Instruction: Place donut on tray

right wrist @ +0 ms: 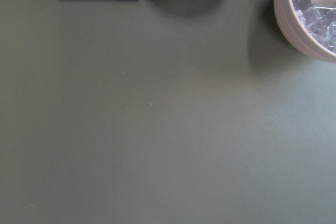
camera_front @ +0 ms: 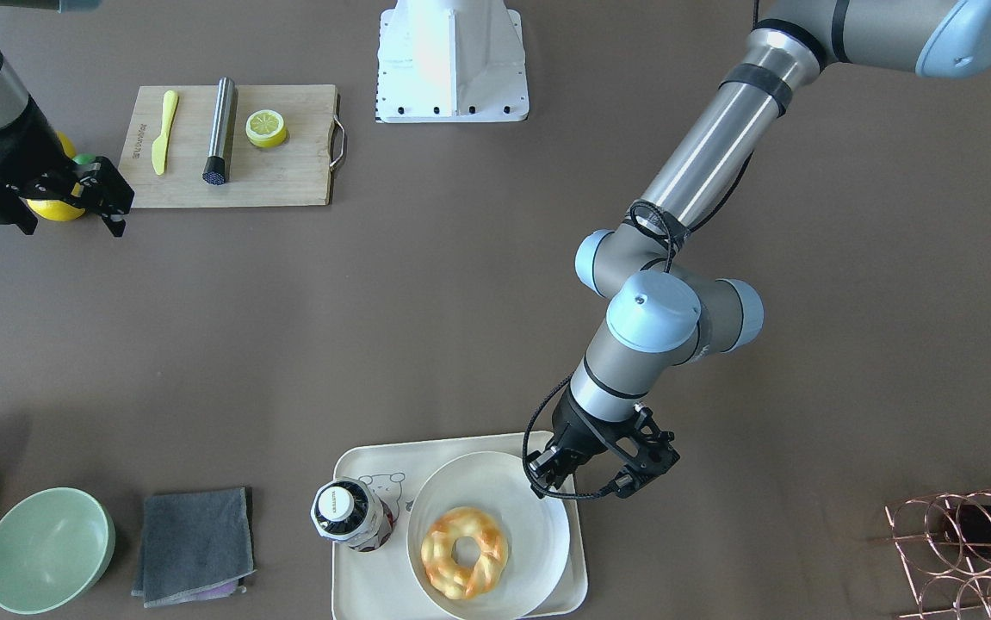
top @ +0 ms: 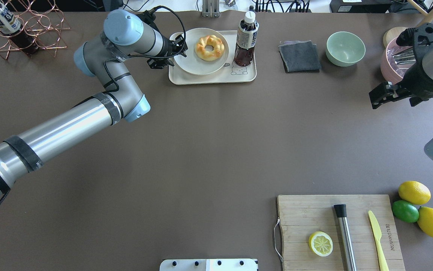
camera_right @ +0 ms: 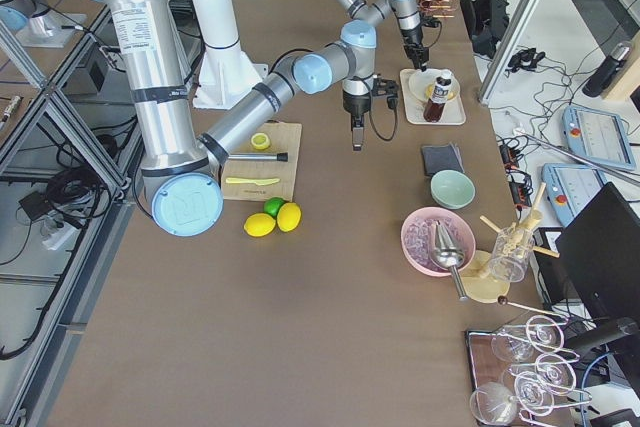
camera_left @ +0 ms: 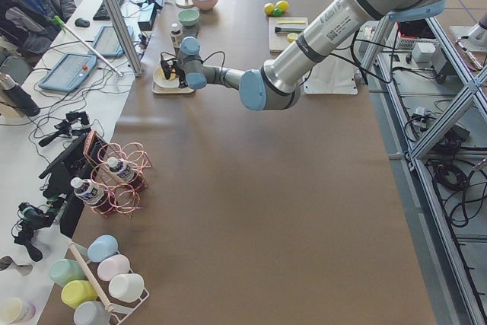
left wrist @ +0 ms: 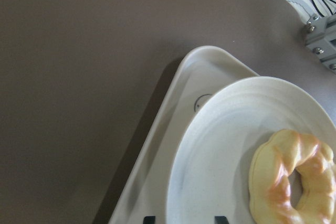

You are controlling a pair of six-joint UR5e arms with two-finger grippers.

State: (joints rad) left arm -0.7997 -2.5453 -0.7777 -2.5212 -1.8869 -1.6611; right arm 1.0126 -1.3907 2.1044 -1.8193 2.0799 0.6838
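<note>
The braided golden donut [camera_front: 439, 551] lies in a round white shallow bowl [camera_front: 529, 517] that stands on the cream-white tray [camera_front: 357, 585] with a bear print. Overhead, the donut [top: 200, 49] sits in the bowl [top: 190, 62] on the tray [top: 208, 78]. My left gripper [camera_front: 579, 492] hovers at the bowl's rim, open and empty; overhead it [top: 168, 52] is left of the bowl. The left wrist view shows the donut [left wrist: 273, 182], bowl [left wrist: 220, 145] and tray rim [left wrist: 157, 145]. My right gripper [top: 395, 103] is open and empty, far off.
A dark drink bottle [top: 245, 37] stands on the tray beside the bowl. A grey cloth [top: 299, 56], a green bowl [top: 345, 48] and a pink bowl [top: 389, 64] lie to the right. A wire bottle rack [top: 24, 30] is far left. A cutting board [top: 336, 233] holds a lemon half [top: 320, 243].
</note>
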